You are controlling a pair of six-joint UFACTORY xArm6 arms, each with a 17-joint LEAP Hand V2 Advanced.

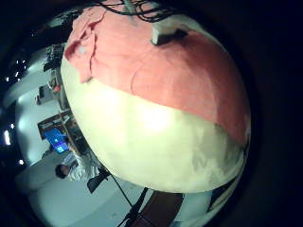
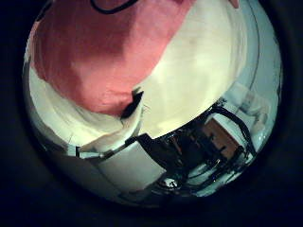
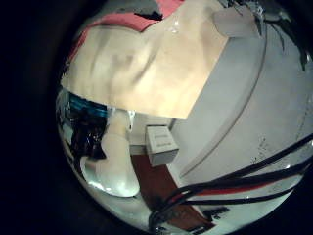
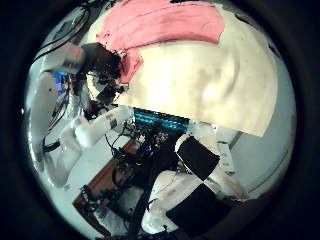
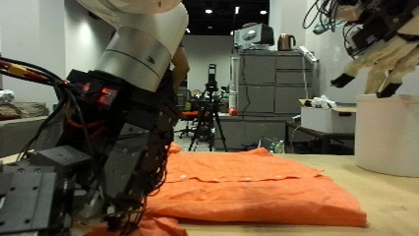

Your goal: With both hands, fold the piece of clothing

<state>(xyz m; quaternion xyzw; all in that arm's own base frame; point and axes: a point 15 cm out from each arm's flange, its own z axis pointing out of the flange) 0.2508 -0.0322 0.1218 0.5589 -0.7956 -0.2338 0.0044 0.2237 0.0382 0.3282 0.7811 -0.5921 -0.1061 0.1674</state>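
Left hand (image 5: pixel 125 192) at orange cloth (image 5: pixel 262 187), grip cannot tell; right hand (image 5: pixel 374 49) raised, loosely spread.

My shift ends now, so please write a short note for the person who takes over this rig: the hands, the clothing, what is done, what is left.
Left hand: down at the edge of the orange clothing.
Right hand: raised above the table, open, holding nothing.
Clothing: lies mostly flat on the table, rumpled beside the left hand.
Done: the sleeves and sides are folded in, leaving a long strip.
Left: bring the right hand down and fold with both hands.
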